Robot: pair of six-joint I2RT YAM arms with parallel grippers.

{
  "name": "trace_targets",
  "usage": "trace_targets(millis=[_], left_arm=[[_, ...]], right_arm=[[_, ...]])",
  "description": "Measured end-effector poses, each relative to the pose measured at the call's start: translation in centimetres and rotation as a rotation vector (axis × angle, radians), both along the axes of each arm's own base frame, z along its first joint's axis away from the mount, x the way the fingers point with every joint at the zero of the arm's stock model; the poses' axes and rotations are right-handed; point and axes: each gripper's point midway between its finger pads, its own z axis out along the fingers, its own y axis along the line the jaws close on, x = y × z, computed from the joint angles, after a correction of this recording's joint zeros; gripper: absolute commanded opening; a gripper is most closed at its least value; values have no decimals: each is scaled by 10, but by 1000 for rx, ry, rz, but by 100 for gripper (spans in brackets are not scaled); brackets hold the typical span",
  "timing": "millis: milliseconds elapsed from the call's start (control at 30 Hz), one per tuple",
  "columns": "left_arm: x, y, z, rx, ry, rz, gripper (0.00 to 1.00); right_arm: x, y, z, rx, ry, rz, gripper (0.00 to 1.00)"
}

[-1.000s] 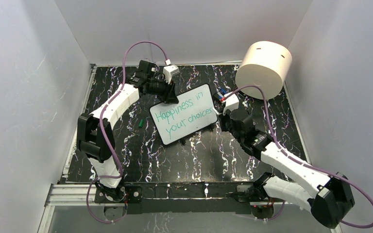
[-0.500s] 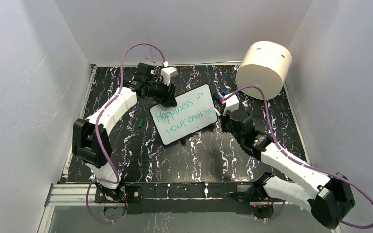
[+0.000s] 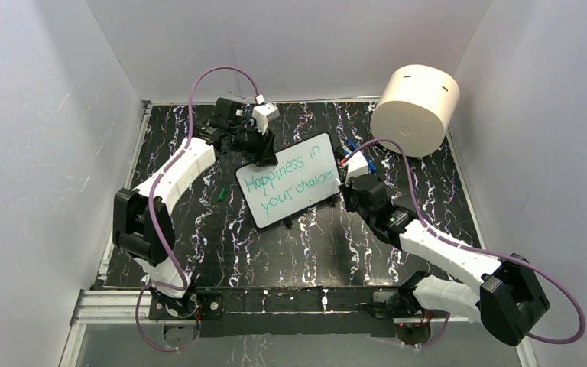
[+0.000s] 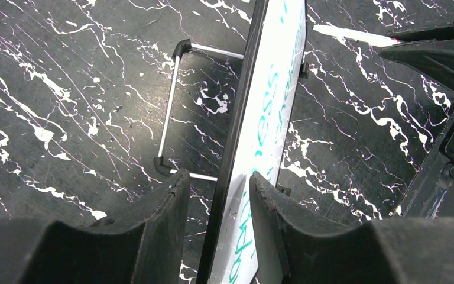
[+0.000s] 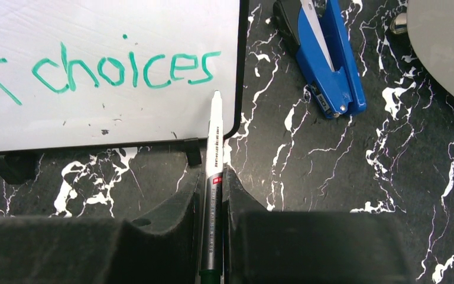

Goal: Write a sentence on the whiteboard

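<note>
You are looking at the whiteboard (image 3: 289, 183) leaning tilted on its wire stand (image 4: 170, 112) near the middle of the black marbled table (image 3: 313, 245); its face is carrying the sentence (image 3: 287, 177) in teal-green, "Happiness in your choices", running in two slanted lines. Your left gripper (image 4: 219, 176) is straddling the board's far left edge with its jaws standing part open; one finger is sitting clear of the black frame and the other is lying over the white face, though you cannot tell whether that one is touching; the board is not being clamped. Your right gripper (image 5: 213, 177) is squeezing tight on a white-barrelled marker (image 5: 214, 130); its tip is pointing at the board's lower right corner, just below the word "choices"; whether the tip is touching the surface you cannot tell. A blue stapler (image 5: 328, 53) is lying just beside that corner; a cream cylinder (image 3: 415, 107) is sitting at the far right; a small green object (image 3: 220, 194) is lying on the table to the board's left.
</note>
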Motion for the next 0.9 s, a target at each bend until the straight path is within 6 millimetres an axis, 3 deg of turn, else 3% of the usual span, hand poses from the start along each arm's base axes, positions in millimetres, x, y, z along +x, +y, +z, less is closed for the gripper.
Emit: trace_targets(millis=[100, 300, 533, 900], left_arm=[[0, 0, 0, -2, 1, -2, 37], [-1, -1, 1, -8, 6, -6, 25], [-7, -7, 4, -43, 19, -40, 1], [-16, -15, 10, -98, 55, -87, 0]], right_arm=[[2, 2, 4, 13, -14, -1, 0], [6, 3, 3, 18, -21, -6, 0], [10, 4, -4, 11, -12, -10, 0], [15, 4, -5, 11, -16, -20, 0]])
